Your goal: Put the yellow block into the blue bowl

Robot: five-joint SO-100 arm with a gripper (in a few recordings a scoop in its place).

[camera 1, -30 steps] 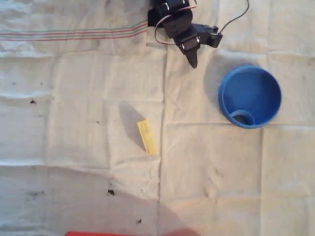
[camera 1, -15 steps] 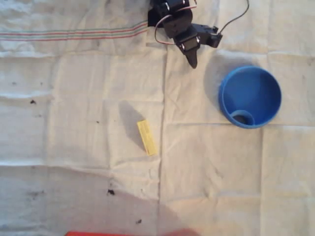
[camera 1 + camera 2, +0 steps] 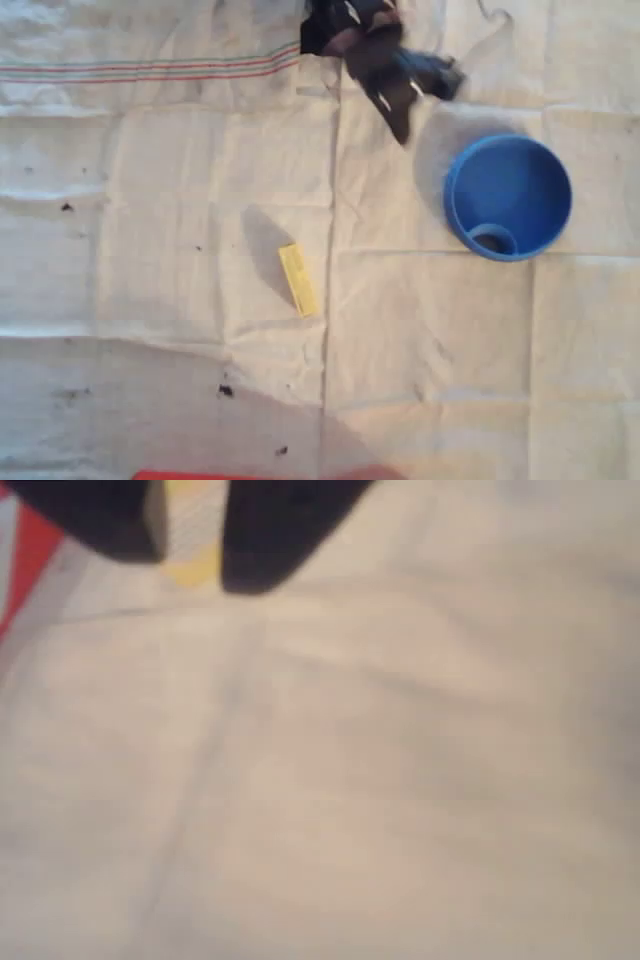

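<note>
My gripper (image 3: 400, 128) has started moving: in the overhead view it is now smeared with motion blur, where it was sharp half a second ago. Its tip has slipped slightly down and right, a touch nearer the blue bowl (image 3: 508, 197), off the bowl's upper-left rim.

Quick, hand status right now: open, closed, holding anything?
Hand: empty, nothing held; too blurred to tell open or closed. Yellow block lies apart on the cloth.

The black arm (image 3: 375, 55) is blurred, fingers (image 3: 400, 125) seemingly together.
</note>
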